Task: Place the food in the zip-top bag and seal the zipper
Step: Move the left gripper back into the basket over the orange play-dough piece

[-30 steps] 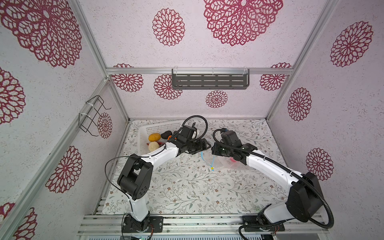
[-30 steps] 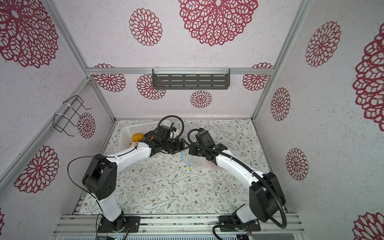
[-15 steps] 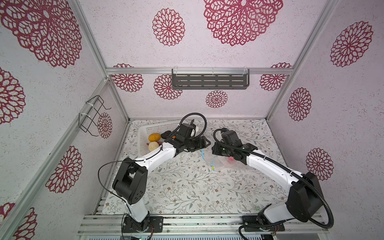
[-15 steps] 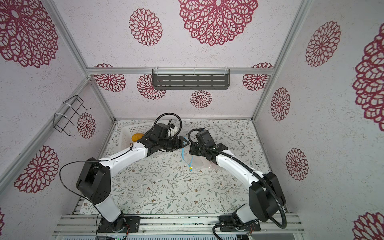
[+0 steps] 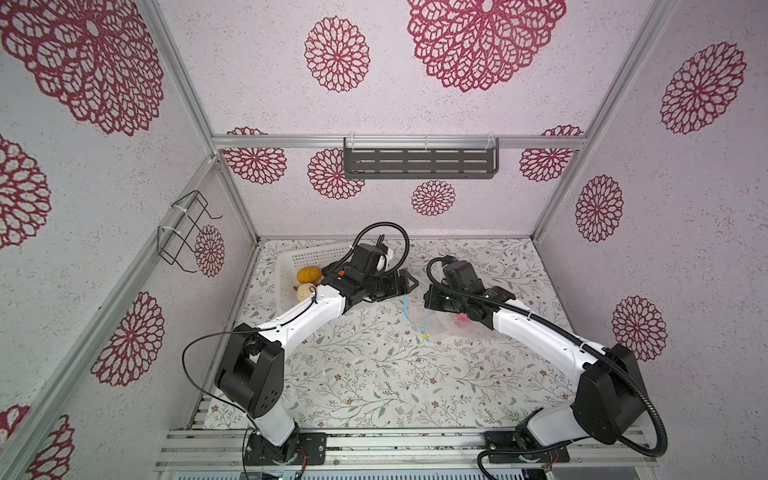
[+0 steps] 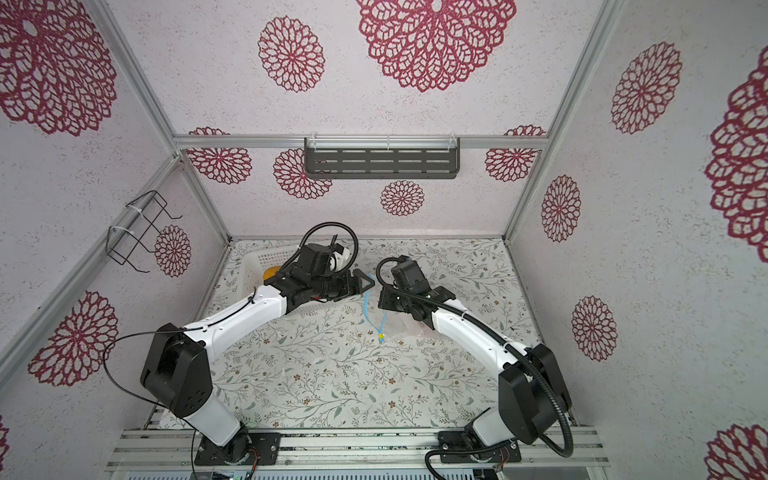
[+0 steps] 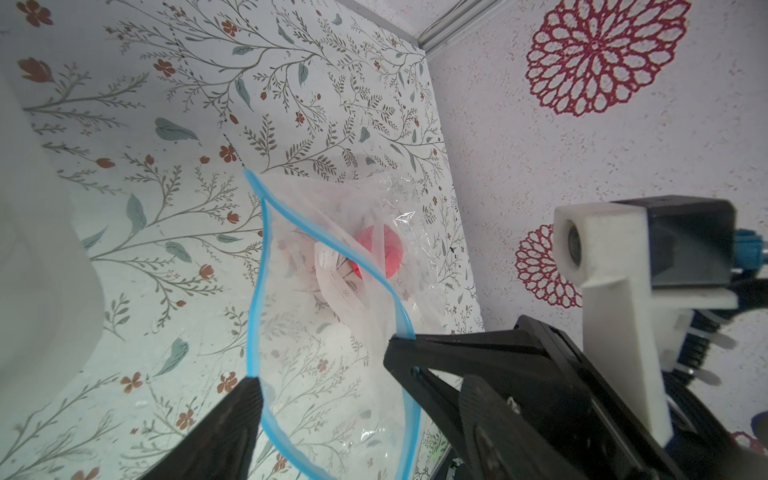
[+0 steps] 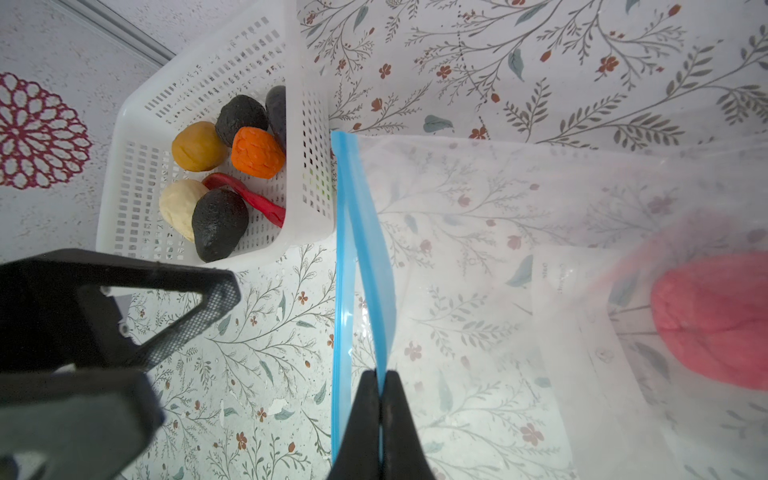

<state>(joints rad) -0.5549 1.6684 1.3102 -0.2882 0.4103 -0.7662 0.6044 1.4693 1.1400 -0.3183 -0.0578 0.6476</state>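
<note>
**Now my left pincer is free and one ball is bagged**

Little shifts at the mouth of the bag [image 8: 498, 249]. My left pincer [image 5: 409, 284] is rising, a little higher than it hung a second ago, just beside the long wall of the basket [image 8: 316, 124]. Its jaws stand a shade wider than they did, and its shoulder joint sits a little further from the basket. It grips nothing. One finger is close to the zipper strip [image 7: 254, 299], though I cannot tell whether it touches. I read this as a drop finished and the pincer ready to turn back to the basket for the next piece.

My right pincer [image 8: 379, 374] is closed tight on one lip of the zipper strip, on the bag's side away from the basket, so the mouth bows open like a leaf. The bag lies just beside the basket with its mouth facing it.

The bag is thin, clear, crinkly film, and the flowered table [image 5: 374, 374] shows through it. The strip is a smooth blue ribbon. Deep inside rests the ball [image 8: 715, 320], matte pink-red and round.

The basket is stiff white plastic pierced with slots. In it wait a lumpy potato [image 8: 198, 146], a ridged orange piece [image 8: 257, 153], a smooth cream ball [image 8: 180, 208], a glossy curved chilli [image 8: 249, 199] and rough black lumps [image 8: 218, 224].
</note>
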